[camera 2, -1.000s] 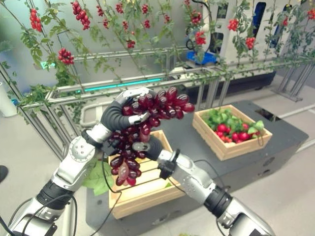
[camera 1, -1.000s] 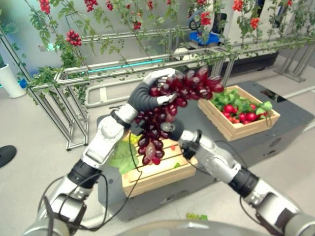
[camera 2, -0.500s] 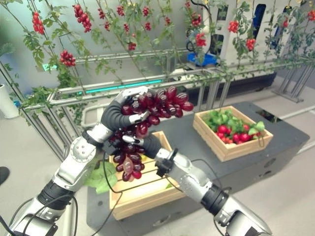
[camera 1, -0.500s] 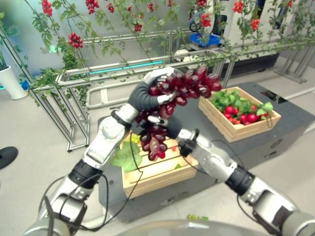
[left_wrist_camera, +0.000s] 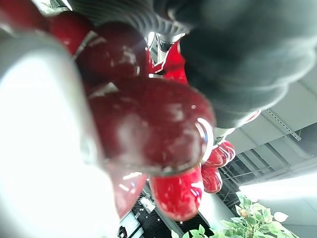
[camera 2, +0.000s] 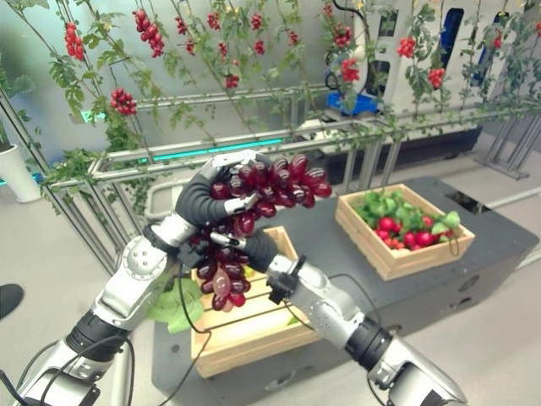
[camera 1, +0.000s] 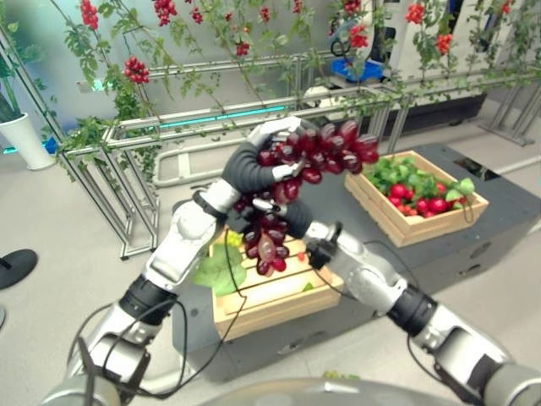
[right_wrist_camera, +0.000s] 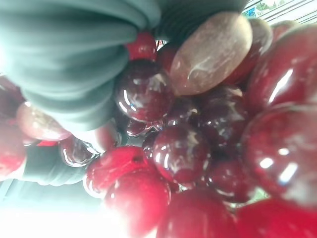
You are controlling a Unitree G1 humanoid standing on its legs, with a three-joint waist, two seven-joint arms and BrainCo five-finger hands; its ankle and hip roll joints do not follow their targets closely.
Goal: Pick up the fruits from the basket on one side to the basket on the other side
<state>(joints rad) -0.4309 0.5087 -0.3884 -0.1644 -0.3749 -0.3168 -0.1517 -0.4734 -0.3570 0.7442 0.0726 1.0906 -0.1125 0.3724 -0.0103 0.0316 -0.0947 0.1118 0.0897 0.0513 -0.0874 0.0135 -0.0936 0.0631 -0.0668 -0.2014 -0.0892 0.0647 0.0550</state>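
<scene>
While both hands met above the near crate (camera 1: 270, 298), my left hand (camera 1: 254, 165) was curled round the top of the grapes (camera 1: 317, 150), the bunch's tail hanging at my right hand (camera 1: 292, 218), which had just closed on it. I judged the bunch heavy, floppy and glossy, its berries prone to tear off, so the stem end with support beneath was the place to hold. The far crate (camera 1: 414, 227), part filled with red fruit and leaves, shared the dark platform (camera 1: 499, 203). Vine-hung metal racks (camera 1: 127, 135) stood behind.
</scene>
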